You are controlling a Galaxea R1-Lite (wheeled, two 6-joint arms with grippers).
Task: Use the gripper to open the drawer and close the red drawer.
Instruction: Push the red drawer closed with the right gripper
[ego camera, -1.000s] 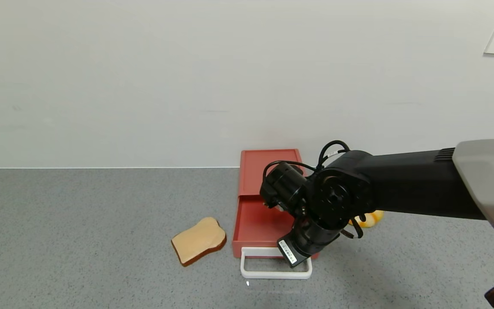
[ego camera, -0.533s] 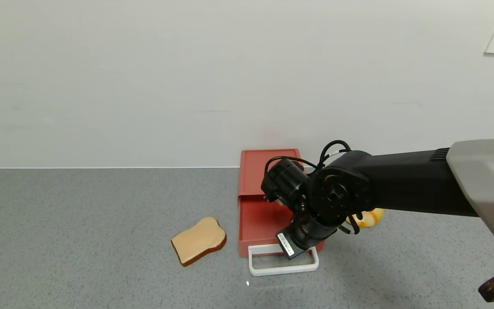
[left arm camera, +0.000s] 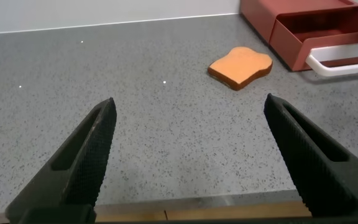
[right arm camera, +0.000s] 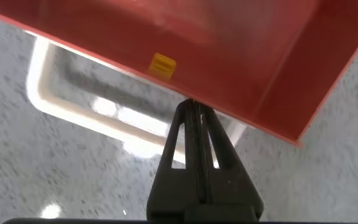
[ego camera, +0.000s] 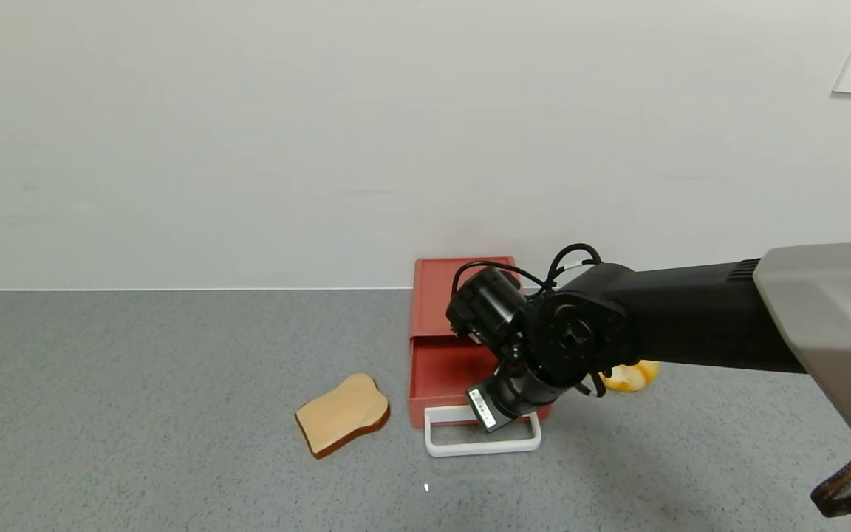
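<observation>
The flat red box [ego camera: 462, 284] stands against the back wall with its drawer [ego camera: 440, 377] partly pulled out, tray empty. The white loop handle [ego camera: 481, 446] lies on the drawer's front. My right gripper [ego camera: 488, 414] is shut and empty, pointing down inside the handle loop, with its tip touching the drawer's front wall. In the right wrist view the closed fingertips [right arm camera: 193, 109] meet the red front edge [right arm camera: 229, 106], with the handle [right arm camera: 86, 112] behind. My left gripper [left arm camera: 189, 102] is open and empty, well above the table far to the left; it sees the drawer [left arm camera: 319, 37].
A bread slice [ego camera: 343, 423] lies on the grey table just left of the drawer, also in the left wrist view [left arm camera: 241, 65]. A yellow item [ego camera: 629, 375] lies right of the box, behind my right arm. The wall stands right behind the box.
My right gripper has moved toward the wall, and the drawer with its white handle has slid further into the red box.
</observation>
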